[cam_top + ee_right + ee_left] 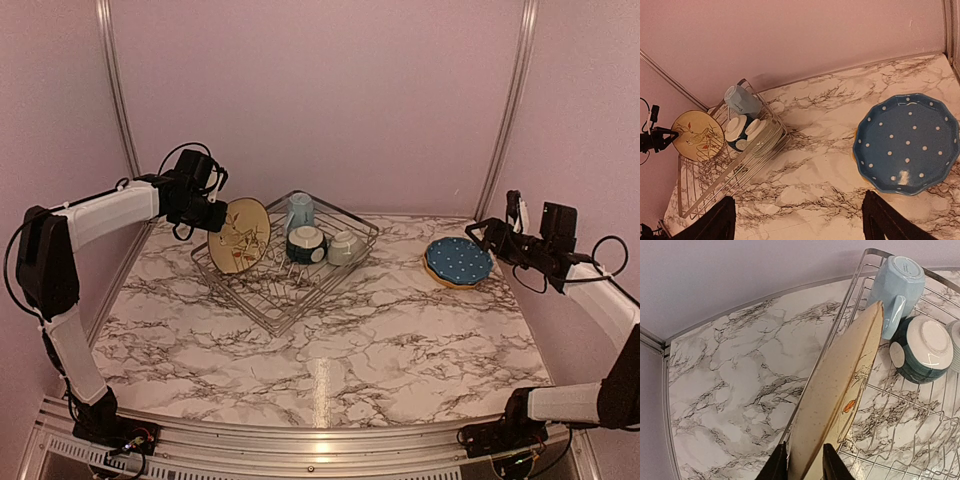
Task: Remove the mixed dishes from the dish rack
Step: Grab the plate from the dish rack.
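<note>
Left gripper closing on rim of cream leaf-motif plate, standing on edge at dish rack left side; right gripper fingers spread wide near blue dotted plate, lying flat on right of marble table.

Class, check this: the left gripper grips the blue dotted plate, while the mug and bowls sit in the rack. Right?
No. The left gripper is closing on the cream leaf-motif plate, as the left wrist view shows. The mug and bowls do sit in the rack.
</note>
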Controlling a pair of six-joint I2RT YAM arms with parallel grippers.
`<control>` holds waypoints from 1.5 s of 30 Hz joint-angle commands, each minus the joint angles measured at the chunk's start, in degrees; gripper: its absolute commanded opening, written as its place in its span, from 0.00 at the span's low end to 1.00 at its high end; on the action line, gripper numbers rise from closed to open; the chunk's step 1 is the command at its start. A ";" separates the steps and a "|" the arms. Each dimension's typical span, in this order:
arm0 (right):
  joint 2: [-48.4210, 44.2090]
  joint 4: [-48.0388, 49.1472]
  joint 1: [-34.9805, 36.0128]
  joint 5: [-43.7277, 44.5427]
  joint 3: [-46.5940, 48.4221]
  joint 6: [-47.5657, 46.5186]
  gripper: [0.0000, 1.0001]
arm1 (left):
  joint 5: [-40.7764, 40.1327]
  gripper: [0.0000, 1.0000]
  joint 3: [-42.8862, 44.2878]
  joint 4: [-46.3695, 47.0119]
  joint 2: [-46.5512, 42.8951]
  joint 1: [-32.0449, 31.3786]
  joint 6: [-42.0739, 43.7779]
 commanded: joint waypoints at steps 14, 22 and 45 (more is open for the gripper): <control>-4.08 -0.15 0.10 0.55 -1.17 0.21 0.84 | 3.48 0.00 0.82 -2.40 -1.33 -0.10 4.51; -3.93 0.18 0.10 0.14 -1.41 0.95 0.84 | -0.34 0.00 -0.75 -0.82 -5.94 -1.61 4.93; -3.30 1.71 0.19 -1.05 -1.79 3.18 0.83 | -11.70 0.00 1.64 -0.43 -14.71 -4.75 -5.42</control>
